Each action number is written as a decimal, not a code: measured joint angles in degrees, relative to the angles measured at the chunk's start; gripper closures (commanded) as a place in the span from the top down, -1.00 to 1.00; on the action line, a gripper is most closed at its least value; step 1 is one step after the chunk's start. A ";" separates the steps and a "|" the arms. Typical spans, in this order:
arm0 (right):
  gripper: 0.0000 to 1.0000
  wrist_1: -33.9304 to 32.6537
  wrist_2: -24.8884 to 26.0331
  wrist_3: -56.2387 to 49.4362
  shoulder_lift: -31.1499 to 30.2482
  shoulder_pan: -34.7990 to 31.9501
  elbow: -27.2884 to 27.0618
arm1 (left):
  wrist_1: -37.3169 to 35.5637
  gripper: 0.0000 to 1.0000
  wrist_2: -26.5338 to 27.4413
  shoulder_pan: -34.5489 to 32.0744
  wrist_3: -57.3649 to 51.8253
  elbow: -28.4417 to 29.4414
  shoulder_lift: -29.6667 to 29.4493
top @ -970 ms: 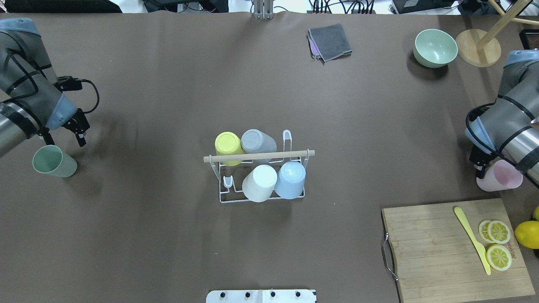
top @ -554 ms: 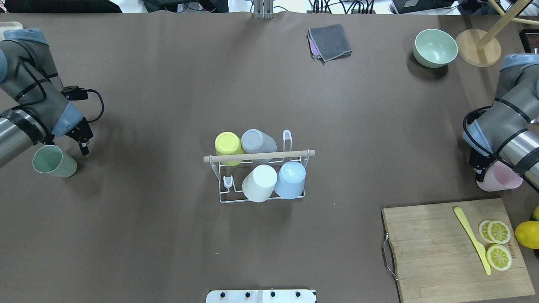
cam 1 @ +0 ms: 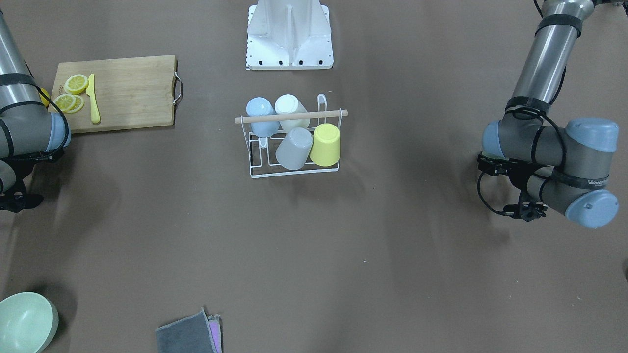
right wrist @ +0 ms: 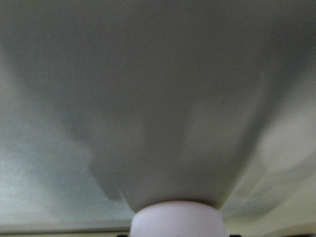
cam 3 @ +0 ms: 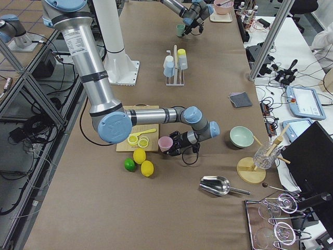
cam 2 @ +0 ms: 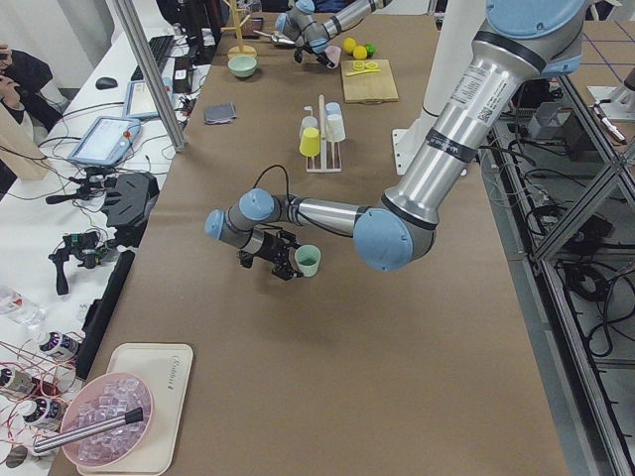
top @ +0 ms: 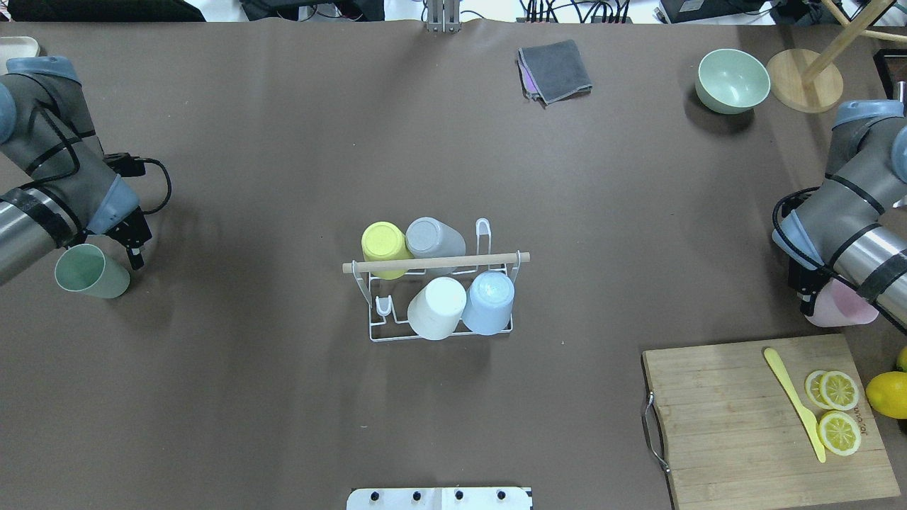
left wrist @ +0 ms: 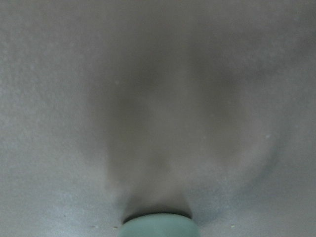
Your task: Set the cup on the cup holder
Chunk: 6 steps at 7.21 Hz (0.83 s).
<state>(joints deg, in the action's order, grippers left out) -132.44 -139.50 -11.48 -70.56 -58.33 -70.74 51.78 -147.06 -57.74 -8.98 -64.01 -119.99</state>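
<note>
A green cup is seen at the left gripper, 9 o'clock on the table; a pink cup at the right gripper, 3 o'clock. How the jaws stand cannot be told.

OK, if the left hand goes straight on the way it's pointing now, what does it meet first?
The green cup. It stands upright just ahead of the left hand; the left wrist view shows its rim centred at the bottom edge, only bare table beyond. The gap is hard to judge.

Even overhead light, soft shadow by cup holder; wrist views blurred.
</note>
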 measured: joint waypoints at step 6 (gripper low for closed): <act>-0.40 0.91 -2.16 -9.00 0.72 -6.48 -2.88 | -5.06 0.88 0.21 0.86 -3.72 -0.47 0.16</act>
<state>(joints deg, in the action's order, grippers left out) -131.52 -141.67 -20.49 -69.84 -64.82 -73.62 46.72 -146.85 -56.88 -12.71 -64.48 -119.83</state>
